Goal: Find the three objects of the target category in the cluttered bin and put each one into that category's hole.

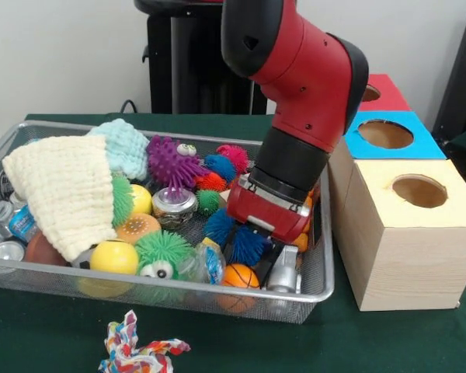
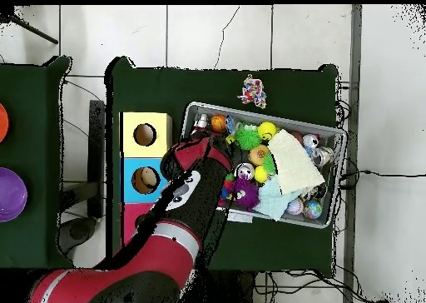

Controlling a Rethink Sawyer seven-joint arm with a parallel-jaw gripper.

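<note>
The silver wire-mesh bin (image 1: 140, 283) sits on the green table, full of toys. My gripper (image 1: 276, 270) reaches down into its right end, just behind an orange basketball toy (image 1: 241, 276), at a blue spiky ball (image 1: 248, 245). I cannot see anything held in it. The red-topped box (image 1: 390, 92) stands farthest back in the row of boxes to the right, and its round hole (image 1: 370, 93) is partly hidden behind my arm. In the overhead view my arm covers the bin's left end (image 2: 196, 116) and the red box.
The blue-topped box (image 1: 388, 136) and yellow-topped box (image 1: 419, 202) stand close to the bin's right side. A cream cloth (image 1: 62, 190) and a pale teal cloth (image 1: 128, 148) cover toys on the left. A rope toy (image 1: 140, 350) lies on the table outside the bin.
</note>
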